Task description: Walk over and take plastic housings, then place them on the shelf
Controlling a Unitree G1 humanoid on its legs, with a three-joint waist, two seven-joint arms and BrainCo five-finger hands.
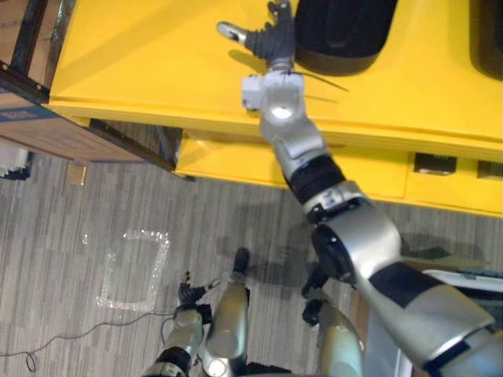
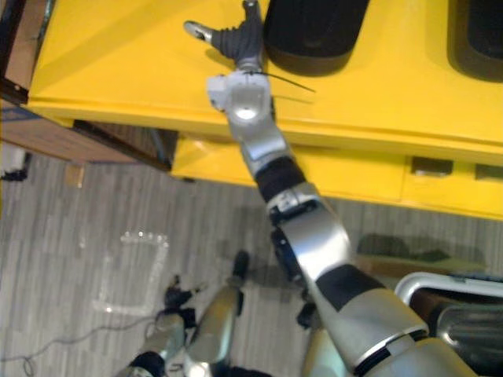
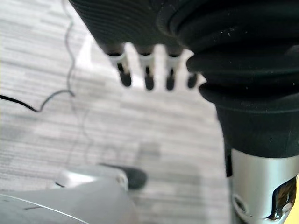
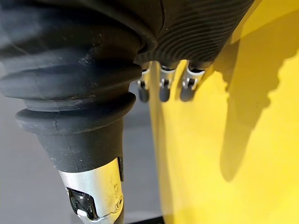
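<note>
Housing (image 1: 346,31), black plastic, sits on yellow desk (image 1: 141,63); second housing (image 1: 489,35) further rt. Rt hand (image 1: 271,38) is over desk just beside first one's left side, fingers (image 4: 161,91) straight, thumb spread, holding nothing. Lt hand (image 1: 189,294) hangs low over floor (image 1: 71,259), fingers (image 3: 125,77) relaxed, empty.

The table (image 1: 141,71) is bright yellow, the plastic housings (image 1: 346,31) on it black, and the floor (image 1: 71,220) grey with pale streaked stripes.

Both head eyes look steeply down on the yellow table (image 1: 141,71); wrist cameras sit very close.
</note>
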